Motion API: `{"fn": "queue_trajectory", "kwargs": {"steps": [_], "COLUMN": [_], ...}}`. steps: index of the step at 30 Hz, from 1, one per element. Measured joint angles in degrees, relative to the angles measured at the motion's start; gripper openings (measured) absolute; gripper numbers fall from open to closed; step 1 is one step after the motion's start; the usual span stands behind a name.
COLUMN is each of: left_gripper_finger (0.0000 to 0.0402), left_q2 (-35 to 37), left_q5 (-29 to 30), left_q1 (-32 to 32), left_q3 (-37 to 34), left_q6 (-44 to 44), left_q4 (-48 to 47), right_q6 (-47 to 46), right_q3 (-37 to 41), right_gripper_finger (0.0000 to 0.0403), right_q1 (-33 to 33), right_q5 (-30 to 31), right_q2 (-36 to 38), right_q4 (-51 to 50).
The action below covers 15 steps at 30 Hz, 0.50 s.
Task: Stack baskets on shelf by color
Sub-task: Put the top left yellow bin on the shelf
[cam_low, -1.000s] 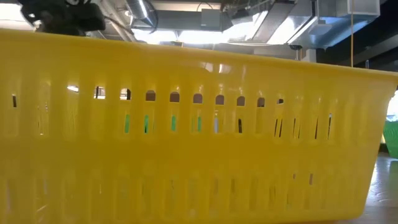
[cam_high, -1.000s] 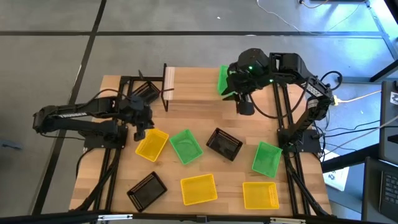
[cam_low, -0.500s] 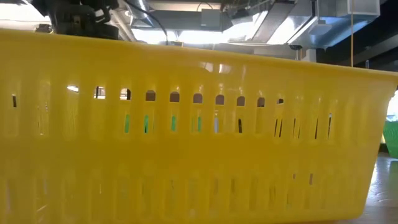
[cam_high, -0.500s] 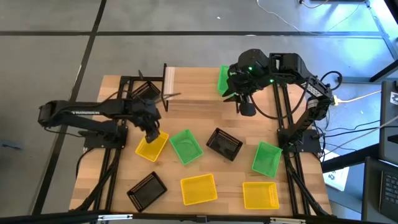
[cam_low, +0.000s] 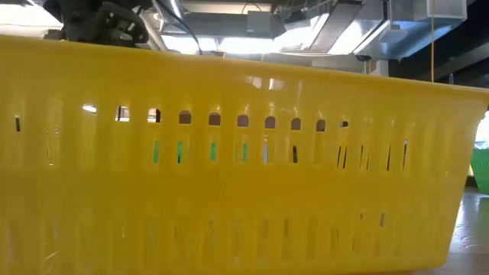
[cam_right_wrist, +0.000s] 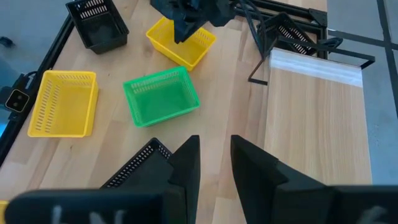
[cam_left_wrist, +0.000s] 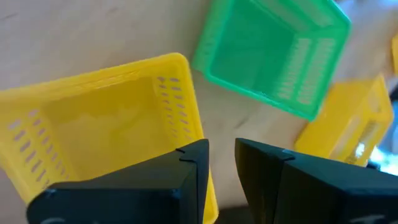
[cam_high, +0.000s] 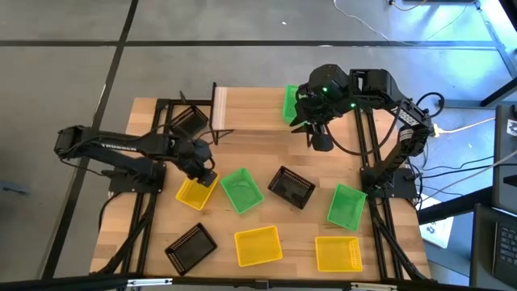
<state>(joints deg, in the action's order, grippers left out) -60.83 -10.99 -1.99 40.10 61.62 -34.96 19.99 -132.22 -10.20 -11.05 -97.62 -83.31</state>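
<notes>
Left gripper [cam_high: 204, 172], fingers spread, hovering over 1 yellow basket [cam_high: 194, 192].
Showing: 3 yellow, 3 green, 3 black baskets; right gripper [cam_high: 308, 123] empty near a green basket [cam_high: 289, 103] at 12 o'clock.

Jaws parted over yellow basket [cam_left_wrist: 106, 130] rim; green basket [cam_left_wrist: 273, 53] beside.

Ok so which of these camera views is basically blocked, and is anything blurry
Low view: a yellow basket right at the lens fills nearly the whole picture, with bright ceiling lights above. Left wrist view: the green basket looks soft and out of focus. High view is unobstructed.
</notes>
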Motion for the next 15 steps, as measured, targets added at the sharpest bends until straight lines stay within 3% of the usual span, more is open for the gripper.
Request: {"fn": "queue_trajectory", "kwargs": {"steps": [9, 15], "left_gripper_finger": [0.007, 0.007], "left_q2": [-5.0, -8.4], "left_q5": [2.9, 2.9], "left_q1": [6.7, 9.5], "left_q3": [0.0, 0.0], "left_q6": [8.6, 8.8], "left_q4": [1.2, 5.3], "right_q6": [0.0, 0.0], "right_q3": [0.0, 0.0], "right_gripper_finger": [0.009, 0.009], "right_q1": [0.0, 0.0], "right_q5": [0.0, 0.0], "right_q2": [0.0, 0.0], "right_q4": [-0.1, -0.2]}}
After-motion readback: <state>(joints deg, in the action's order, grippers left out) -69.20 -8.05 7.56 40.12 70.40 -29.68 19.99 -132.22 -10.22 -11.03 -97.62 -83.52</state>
